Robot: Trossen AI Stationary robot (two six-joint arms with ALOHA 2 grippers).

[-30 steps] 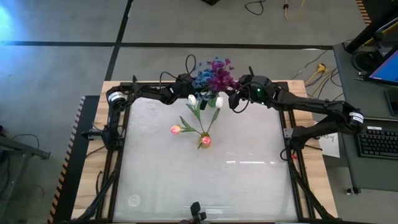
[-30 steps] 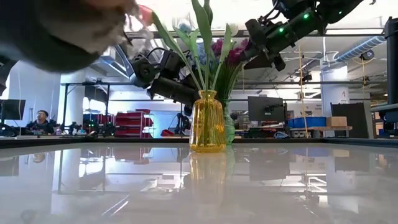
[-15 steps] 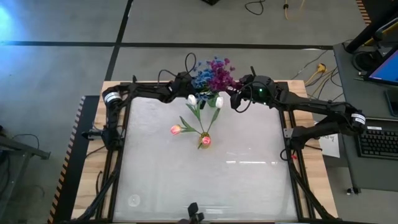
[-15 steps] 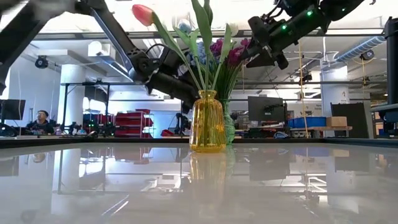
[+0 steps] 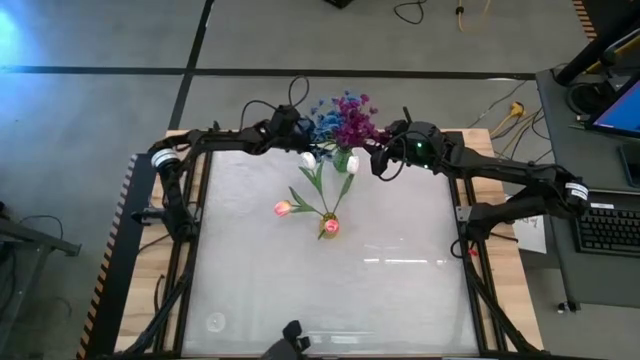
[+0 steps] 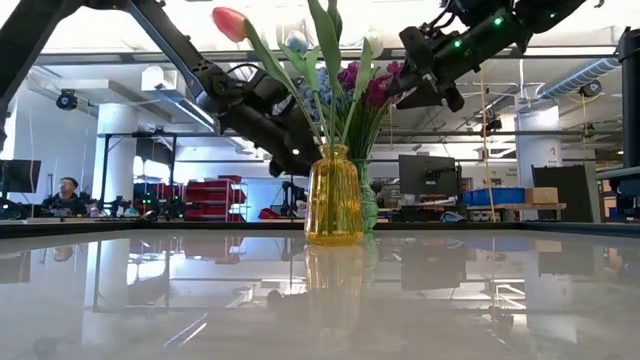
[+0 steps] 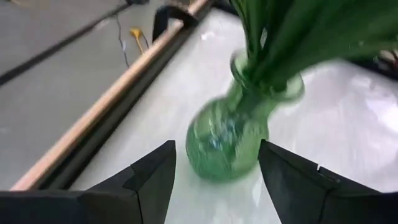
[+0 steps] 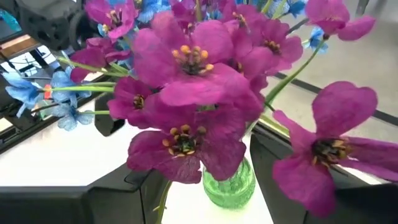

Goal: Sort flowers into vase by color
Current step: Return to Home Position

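A green glass vase [image 5: 342,158] stands at the table's far edge and holds blue blossoms [image 5: 325,122] and purple blossoms [image 5: 352,122]. A yellow vase [image 5: 328,226] nearer the middle holds pink tulips [image 5: 283,208] and white tulips [image 5: 309,159]. My left gripper [image 5: 298,140] hangs open just left of the green vase; its wrist view shows that vase [image 7: 230,140] ahead of the spread fingers. My right gripper [image 5: 378,160] is open on the vase's right. Its fingers stand either side of the purple blossoms [image 8: 186,74], above the vase [image 8: 229,183].
The yellow vase [image 6: 333,195] stands in front of the green one [image 6: 368,205] in the low view. The glossy white tabletop [image 5: 400,290] sits in a wooden frame [image 5: 140,250]. A keyboard [image 5: 610,228] lies off the right side. A person [image 6: 65,190] sits far off in the room.
My left arm has drawn back from the green vase toward the table's far-left corner, its elbow swinging left, with the gripper still beside the blossoms. The right arm and both vases have stayed where they were.
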